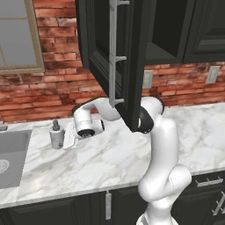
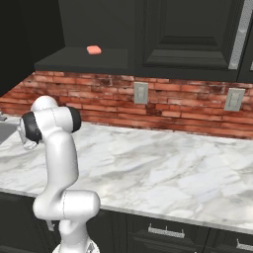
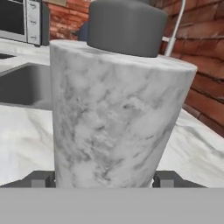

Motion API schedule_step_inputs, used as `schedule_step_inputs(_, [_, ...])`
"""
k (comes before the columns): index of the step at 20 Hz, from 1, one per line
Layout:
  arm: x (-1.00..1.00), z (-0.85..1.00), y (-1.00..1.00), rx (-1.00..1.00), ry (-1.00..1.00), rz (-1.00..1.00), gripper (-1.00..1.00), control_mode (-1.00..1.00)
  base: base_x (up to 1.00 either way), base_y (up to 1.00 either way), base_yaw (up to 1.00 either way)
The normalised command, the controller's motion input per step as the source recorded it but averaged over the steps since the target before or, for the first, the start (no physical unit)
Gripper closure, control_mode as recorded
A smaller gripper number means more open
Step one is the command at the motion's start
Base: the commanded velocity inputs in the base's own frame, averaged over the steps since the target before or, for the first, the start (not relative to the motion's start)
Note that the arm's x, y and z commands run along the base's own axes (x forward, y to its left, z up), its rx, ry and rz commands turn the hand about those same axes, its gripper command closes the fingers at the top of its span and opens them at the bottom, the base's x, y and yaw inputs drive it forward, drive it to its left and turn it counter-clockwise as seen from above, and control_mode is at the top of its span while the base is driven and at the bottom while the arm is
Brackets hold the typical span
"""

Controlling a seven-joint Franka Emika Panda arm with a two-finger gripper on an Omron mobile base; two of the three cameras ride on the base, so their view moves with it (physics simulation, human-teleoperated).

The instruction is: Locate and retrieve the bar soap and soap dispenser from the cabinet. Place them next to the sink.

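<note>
The soap dispenser (image 1: 56,134), grey speckled with a dark pump top, stands upright on the marble counter just right of the sink (image 1: 11,154). My gripper (image 1: 66,137) reaches it from the right, low over the counter. In the hand view the soap dispenser (image 3: 118,113) looms close, and my gripper (image 3: 105,179) has a fingertip (image 3: 43,179) pressed against each side of it. The salmon-pink bar soap (image 2: 94,49) lies on the shelf of the black cabinet (image 2: 84,59), whose door (image 1: 132,66) hangs open above my arm.
The open door with its long silver handle (image 1: 113,52) juts out over the counter (image 1: 114,158) close to my elbow. A faucet (image 3: 175,26) and a microwave (image 3: 22,19) stand beyond the sink (image 3: 22,83). Wall outlets (image 1: 147,79) dot the brick backsplash.
</note>
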Motion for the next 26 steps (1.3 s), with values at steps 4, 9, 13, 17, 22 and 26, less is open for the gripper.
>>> schedule_step_inputs(4, [0.14,-0.32,0.24,0.00,-0.12,0.00,1.00,-1.00,0.00,0.00,0.00])
schedule_step_inputs(9, [0.13,-0.32,0.28,0.00,-0.10,0.00,1.00,-1.00,0.00,0.00,0.00])
schedule_step_inputs(13, [0.10,-0.24,0.23,0.00,-0.07,0.00,1.00,-1.00,0.00,0.00,0.00])
schedule_step_inputs(17, [0.04,-0.09,0.11,0.00,-0.04,0.00,1.00,-1.00,0.00,0.00,0.00])
schedule_step_inputs(22, [0.01,-0.08,0.01,0.00,0.05,0.00,1.00,-1.00,0.00,0.00,0.00])
schedule_step_inputs(26, [0.04,-0.22,0.00,0.00,0.04,0.00,1.00,-1.00,0.00,0.00,0.00])
